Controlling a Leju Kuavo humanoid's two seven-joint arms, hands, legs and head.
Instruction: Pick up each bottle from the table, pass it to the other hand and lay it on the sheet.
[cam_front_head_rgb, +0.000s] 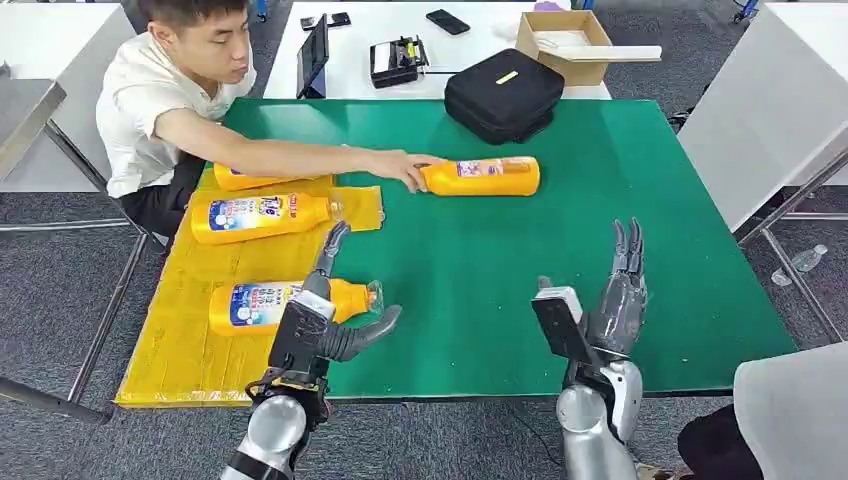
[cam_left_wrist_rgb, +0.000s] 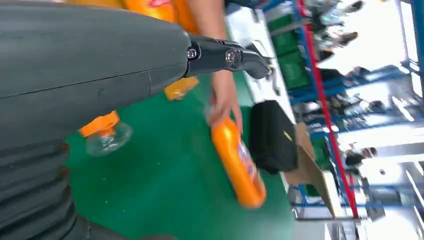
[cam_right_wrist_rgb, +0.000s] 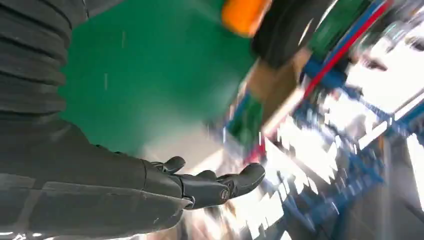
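bottle (cam_front_head_rgb: 484, 176) lying mid-bench (cam_front_head_rgb: 620, 200), person's hand (cam_front_head_rgb: 400, 168) on its neck. three bottles (cam_front_head_rgb: 262, 216) on yellow sheet (cam_front_head_rgb: 170, 340). left robot hand (cam_front_head_rgb: 335, 315) and right robot hand (cam_front_head_rgb: 612, 290): fingers spread, holding nothing.

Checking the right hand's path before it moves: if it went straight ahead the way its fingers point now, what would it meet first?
The right hand points up the bare green mat; the way looks free. The orange bottle lies off to its left, though depth is unclear.

Silver arms, grey ribbed wrist covers, dark-fingered left hand (cam_front_head_rgb: 325, 318) and right hand (cam_front_head_rgb: 612, 300).
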